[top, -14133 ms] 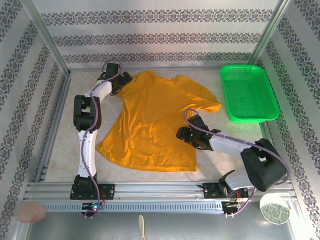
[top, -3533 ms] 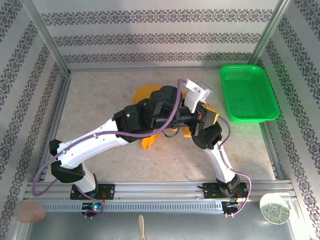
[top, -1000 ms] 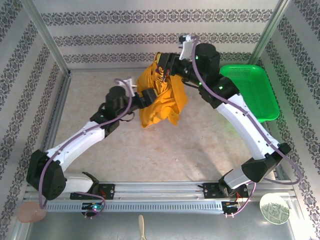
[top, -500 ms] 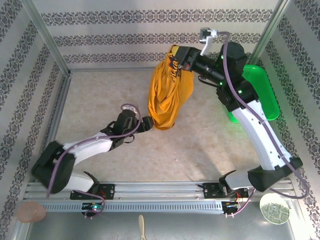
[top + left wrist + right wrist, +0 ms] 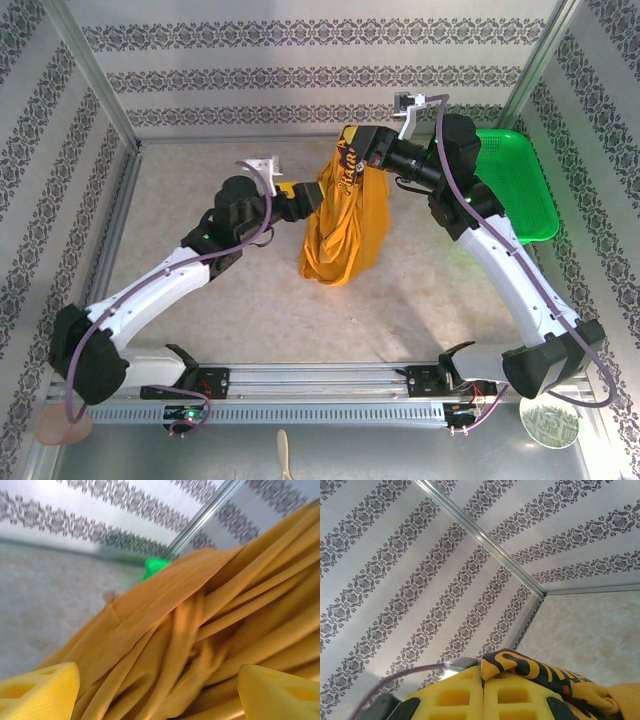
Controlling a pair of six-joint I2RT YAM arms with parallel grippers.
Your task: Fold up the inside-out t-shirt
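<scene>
Lifted since before, my left gripper [image 5: 300, 197] is reaching mustard-orange cotton t-shirt [image 5: 345, 225], fingers apart; my right gripper [image 5: 362, 150] is clamping it, dangling bunched upper centre. Folding not started.

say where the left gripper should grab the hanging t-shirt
Likely the seamed edge on the left flank of the mustard-orange cotton t-shirt, approached from the left: it hangs bunched from the right gripper, and that edge faces the open left gripper.
</scene>
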